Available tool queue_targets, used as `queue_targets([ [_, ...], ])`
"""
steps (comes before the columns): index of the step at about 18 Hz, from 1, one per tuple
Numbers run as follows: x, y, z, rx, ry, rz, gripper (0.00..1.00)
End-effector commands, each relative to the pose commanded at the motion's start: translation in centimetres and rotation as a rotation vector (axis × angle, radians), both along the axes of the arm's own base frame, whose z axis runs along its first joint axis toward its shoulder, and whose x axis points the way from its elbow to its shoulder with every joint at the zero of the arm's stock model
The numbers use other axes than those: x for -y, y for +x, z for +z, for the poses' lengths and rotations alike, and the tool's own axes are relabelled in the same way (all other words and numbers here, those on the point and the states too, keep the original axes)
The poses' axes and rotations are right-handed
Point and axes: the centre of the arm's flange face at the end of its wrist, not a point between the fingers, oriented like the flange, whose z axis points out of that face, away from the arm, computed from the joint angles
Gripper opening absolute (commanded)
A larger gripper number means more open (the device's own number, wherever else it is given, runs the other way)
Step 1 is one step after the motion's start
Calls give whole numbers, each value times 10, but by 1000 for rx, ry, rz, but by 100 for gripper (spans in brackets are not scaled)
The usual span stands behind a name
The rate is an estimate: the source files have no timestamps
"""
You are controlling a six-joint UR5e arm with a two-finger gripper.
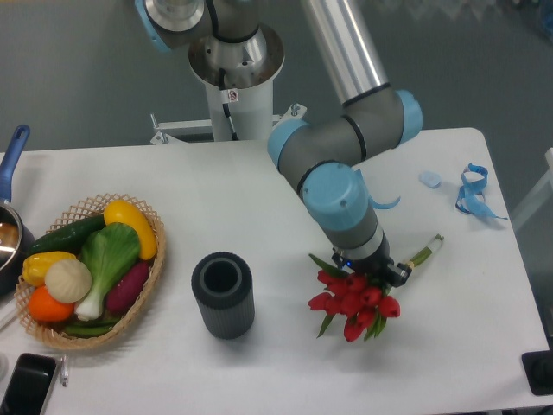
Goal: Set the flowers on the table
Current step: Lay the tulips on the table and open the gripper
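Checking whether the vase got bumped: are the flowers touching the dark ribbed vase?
Apart. The fixed camera shows bare white table between the flowers and the vase, which stands upright.

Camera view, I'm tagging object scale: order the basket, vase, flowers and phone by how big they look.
1. Basket
2. Flowers, stems included, and vase look about alike, so I won't rank them; the gripper hides part of the flowers.
3. Phone, cut off by the frame edge.

end effector: fingers partly hidden by flowers | phone: cut by bottom edge
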Motion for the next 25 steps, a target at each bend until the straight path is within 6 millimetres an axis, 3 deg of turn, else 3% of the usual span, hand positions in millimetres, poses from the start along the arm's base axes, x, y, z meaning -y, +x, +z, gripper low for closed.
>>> queue_targets([
  [4, -6, 2, -4, 4, 3, -7, 37],
  [6, -7, 2, 4, 0, 24, -8, 43],
  [7, -9, 2, 6, 12, 48, -10, 56],
  [9, -11, 1, 22, 21, 107, -17, 90],
  [10, -13, 1, 28, 18, 121, -19, 99],
  [13, -7, -1, 55, 24, 198, -15, 100],
  [18, 26, -20, 128, 9, 361, 21, 100],
  [23, 76, -33, 194, 10, 470, 30, 100],
  [25, 104, -36, 216, 36, 477, 0, 100],
])
